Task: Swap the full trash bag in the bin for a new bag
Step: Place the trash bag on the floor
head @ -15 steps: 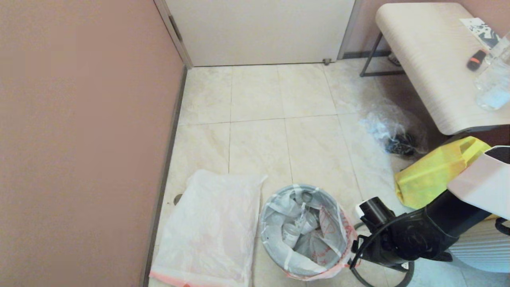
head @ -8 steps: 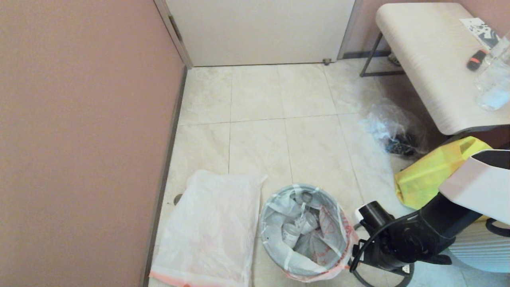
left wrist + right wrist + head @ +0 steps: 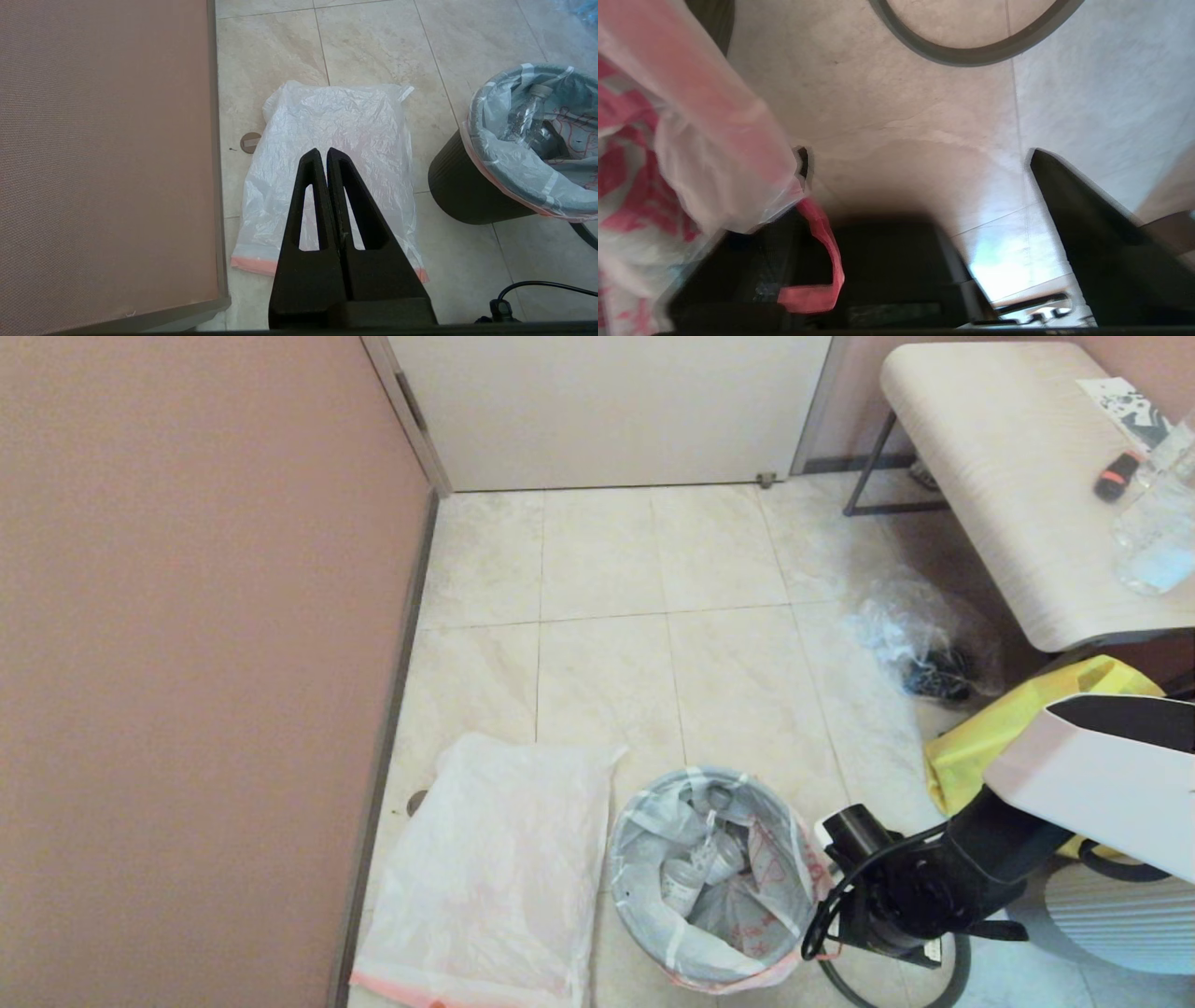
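Observation:
The bin (image 3: 467, 186) is a black bucket on the floor tiles. The full trash bag (image 3: 738, 887) sits in it, lumpy with bottles, its printed edge folded out over the rim (image 3: 523, 154). My right gripper (image 3: 920, 158) is open, low at the bin's right side. The bag's overhanging edge (image 3: 691, 154) drapes over one finger and hides most of it, and a red strip (image 3: 822, 261) dangles there. The other finger (image 3: 1069, 210) is free over the tiles. The new bag (image 3: 485, 877) lies flat left of the bin. My left gripper (image 3: 322, 151) hovers shut above it (image 3: 336, 121).
A grey ring (image 3: 971, 51) lies on the floor beside the bin, under my right arm (image 3: 934, 887). A pink wall (image 3: 187, 663) runs close along the left. At the right are a yellow tote (image 3: 1008, 747), a clear bag with dark contents (image 3: 924, 649) and a table (image 3: 999, 476).
My right arm has swung left, bringing its gripper closer to the bin's right rim. The bin and both bags lie as before.

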